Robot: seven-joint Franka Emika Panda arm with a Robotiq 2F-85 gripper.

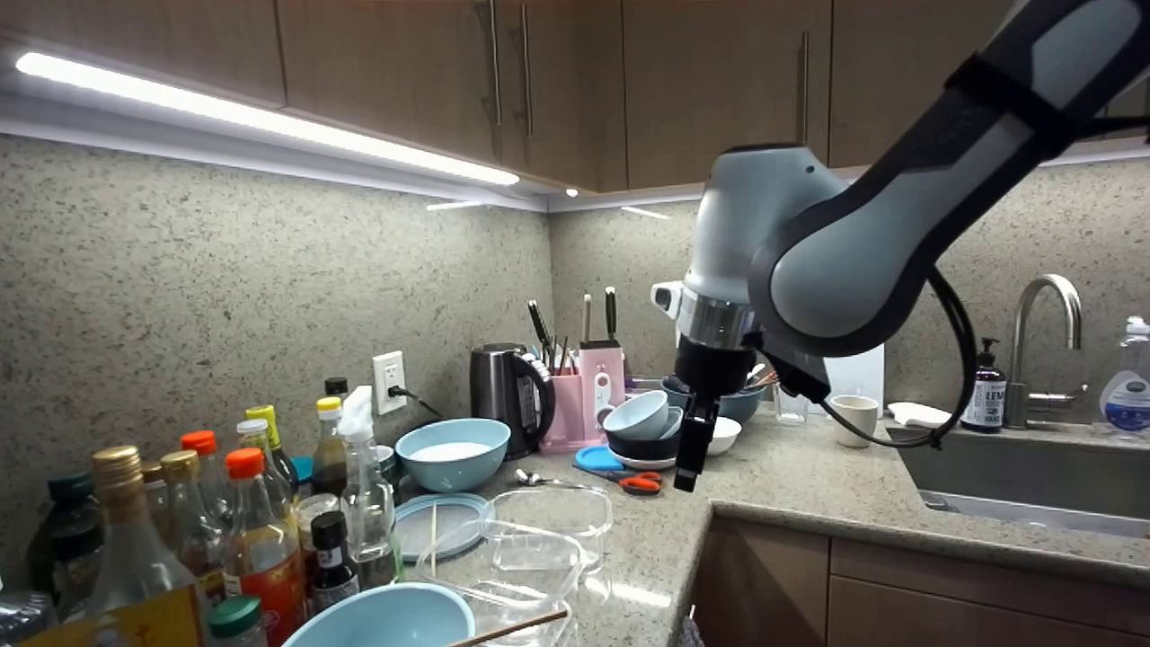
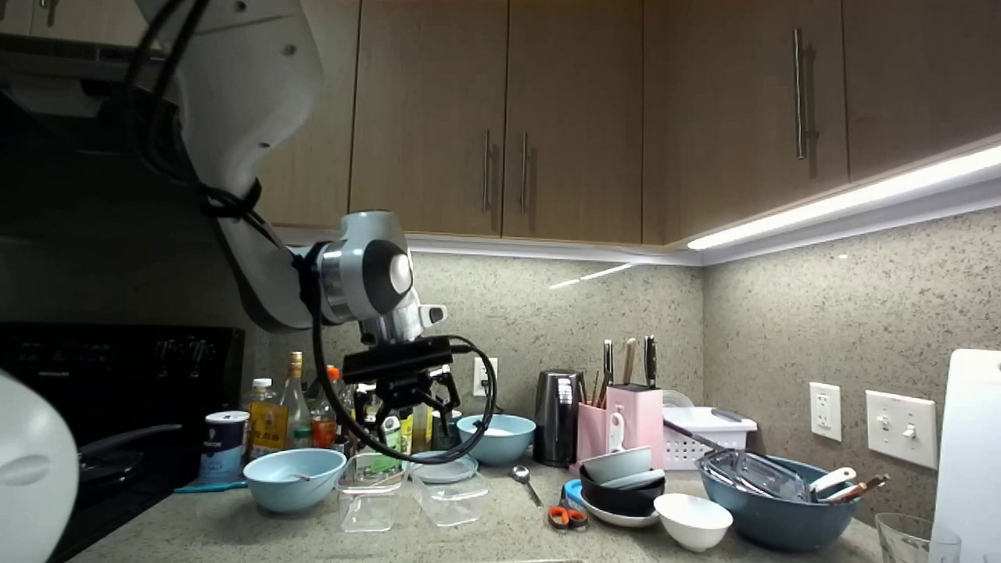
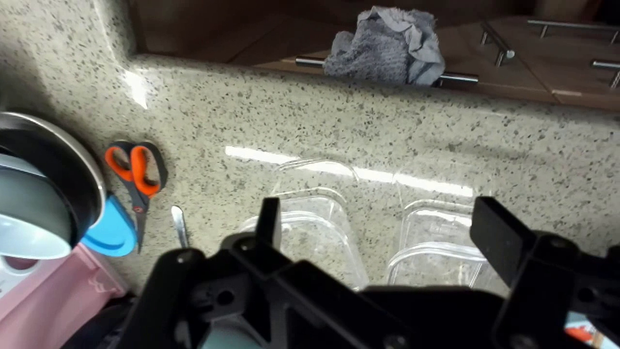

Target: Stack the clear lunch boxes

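Hand [image 3: 375, 218] hovers, spread wide; clear lunch boxes [image 2: 367, 512] [image 2: 450, 508] side by side below.

Wood-toned cabinets [image 1: 728, 81] with bar handles [image 2: 798, 94] hang over speckled walls [image 1: 225, 270], a white light strip [image 1: 269, 121] glowing beneath them. A steel sink [image 1: 1015, 476] sits in the speckled table [image 1: 809, 481]; 1 wall plate [image 2: 899, 452] carries 2 switches [image 2: 909, 431].

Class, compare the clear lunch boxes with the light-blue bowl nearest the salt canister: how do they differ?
The clear lunch boxes are see-through and colourless, while the light-blue bowl is opaque. The lunch boxes are roughly rectangular with rounded corners; the bowl is round. Shared: both rest on the counter.
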